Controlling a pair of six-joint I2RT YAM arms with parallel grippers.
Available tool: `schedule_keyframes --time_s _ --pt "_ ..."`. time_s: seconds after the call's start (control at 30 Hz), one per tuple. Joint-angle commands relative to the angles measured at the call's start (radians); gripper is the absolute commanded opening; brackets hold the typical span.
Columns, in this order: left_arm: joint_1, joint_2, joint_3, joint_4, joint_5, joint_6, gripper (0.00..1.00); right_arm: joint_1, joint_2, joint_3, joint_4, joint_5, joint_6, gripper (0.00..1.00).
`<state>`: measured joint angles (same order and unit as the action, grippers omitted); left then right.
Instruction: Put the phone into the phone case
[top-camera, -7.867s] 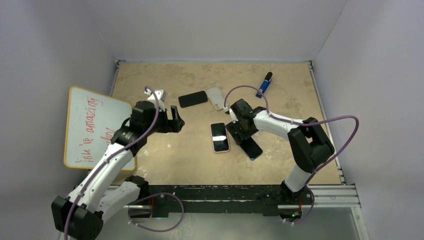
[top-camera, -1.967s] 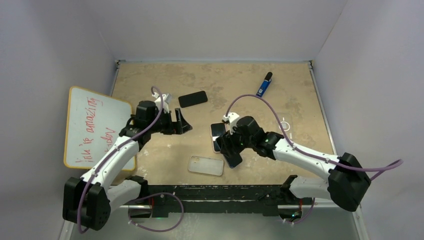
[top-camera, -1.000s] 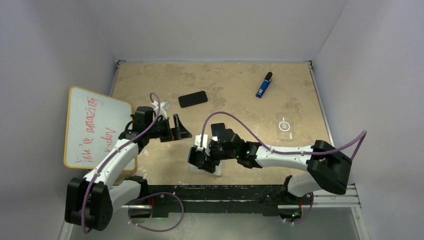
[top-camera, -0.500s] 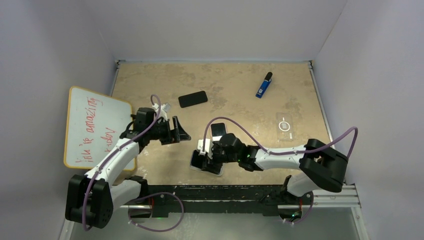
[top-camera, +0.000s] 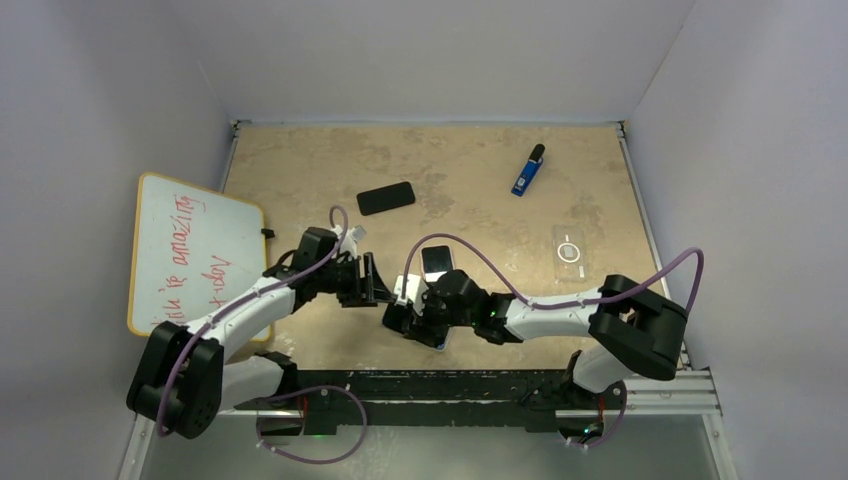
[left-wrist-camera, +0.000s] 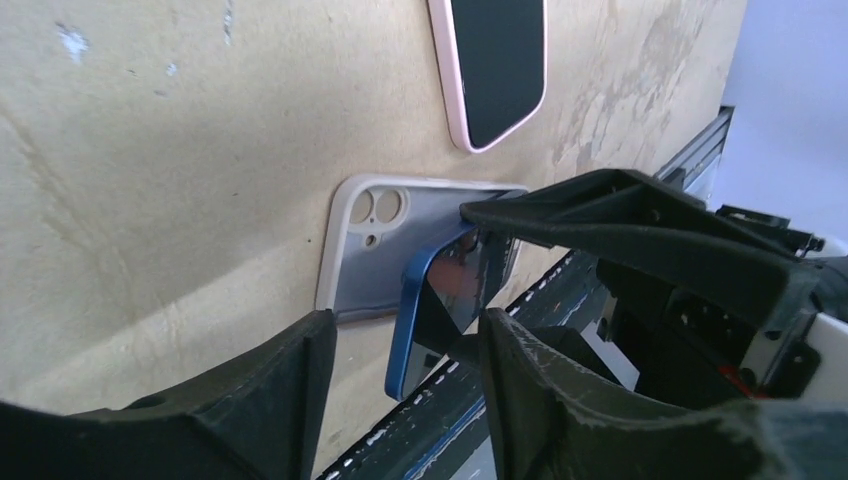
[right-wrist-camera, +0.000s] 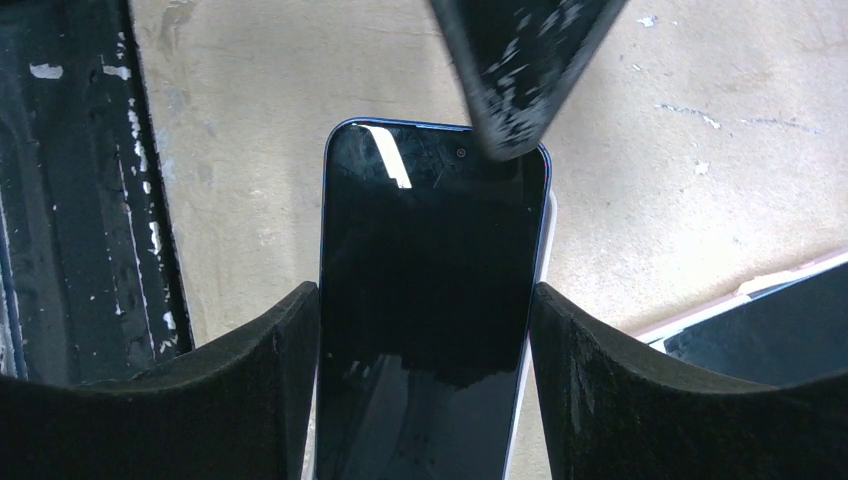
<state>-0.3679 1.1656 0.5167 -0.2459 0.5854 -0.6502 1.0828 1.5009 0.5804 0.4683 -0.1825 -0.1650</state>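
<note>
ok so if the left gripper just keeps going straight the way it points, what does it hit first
Most likely the top end of the phone, which the right gripper holds tilted over the pale grey case. The case lies just below it, so depth leaves some doubt.

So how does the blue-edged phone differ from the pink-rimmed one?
The blue-edged phone is gripped by the right end effector and tilted over the pale empty case; the pink-rimmed phone lies flat on the table, untouched. The blue-edged phone's frame is bare, while the pink-rimmed phone has a pink surround. Both have dark, unlit screens.
</note>
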Motion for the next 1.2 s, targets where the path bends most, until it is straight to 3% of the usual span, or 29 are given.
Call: schedule_keyframes --time_s 0.0,0.17,0.33,0.7,1.03,1.17 --pt "-0.038 0.028 -0.022 0.092 -0.028 -0.035 0.53 -0.001 -0.013 -0.014 0.013 0.1 0.028 0.52" --pt "-0.038 0.062 0.022 0.013 -0.102 0.056 0.43 -0.001 -0.031 -0.024 0.027 0.102 0.069 0.61" --pt "-0.039 0.082 0.02 0.045 -0.068 0.077 0.32 -0.001 -0.018 -0.003 0.001 0.095 0.133 0.69" --pt "-0.043 0.108 -0.013 0.12 -0.061 0.045 0.31 -0.001 -0.121 -0.039 -0.016 0.135 0.328 0.88" --pt "-0.071 0.134 0.022 0.096 -0.102 0.049 0.32 -0.01 -0.292 0.009 -0.434 0.273 0.701 0.81" --pt "-0.123 0.092 0.04 0.033 -0.205 0.053 0.45 -0.053 -0.303 0.019 -0.545 0.209 0.726 0.77"
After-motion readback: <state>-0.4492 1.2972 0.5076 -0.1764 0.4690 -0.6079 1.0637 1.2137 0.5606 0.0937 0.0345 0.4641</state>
